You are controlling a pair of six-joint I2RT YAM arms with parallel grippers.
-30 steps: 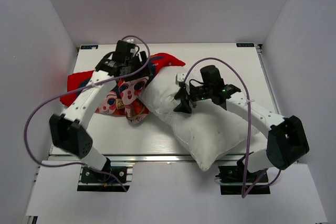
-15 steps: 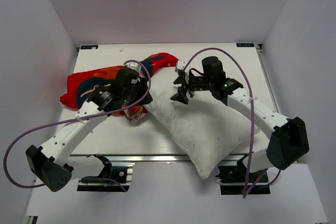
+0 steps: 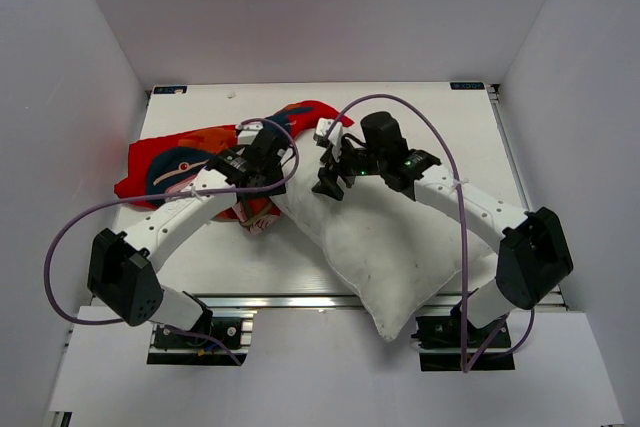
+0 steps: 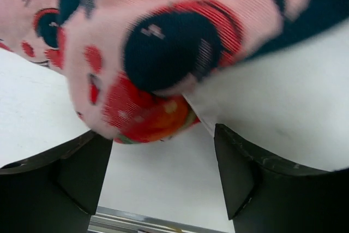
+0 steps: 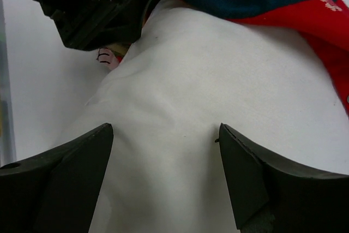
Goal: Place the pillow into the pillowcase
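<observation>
The white pillow [image 3: 390,237] lies slantwise on the table, its far left end against the red pillowcase [image 3: 170,162]. A bunched fold of the pillowcase [image 4: 147,64], printed with a face, hangs just past my left gripper [image 4: 163,154], next to the pillow's edge [image 4: 283,102]. That left gripper [image 3: 262,175] is open with the fold's lower end and bare table showing between its fingers. My right gripper [image 3: 322,162] hovers open over the pillow's far left end. In the right wrist view, the pillow [image 5: 180,107] fills the gap of the right gripper [image 5: 163,151], and the pillowcase [image 5: 272,4] lies beyond it.
White walls close in the table [image 3: 440,117] on the left, back and right. A metal rail [image 3: 280,300] runs along the near edge, and the pillow's near corner overhangs it. The left gripper's black body [image 5: 92,9] sits close ahead of my right gripper.
My left arm has swung back from the far side of the pillowcase to the fold beside the pillow. My right gripper has moved left along the pillow toward the pillowcase.
</observation>
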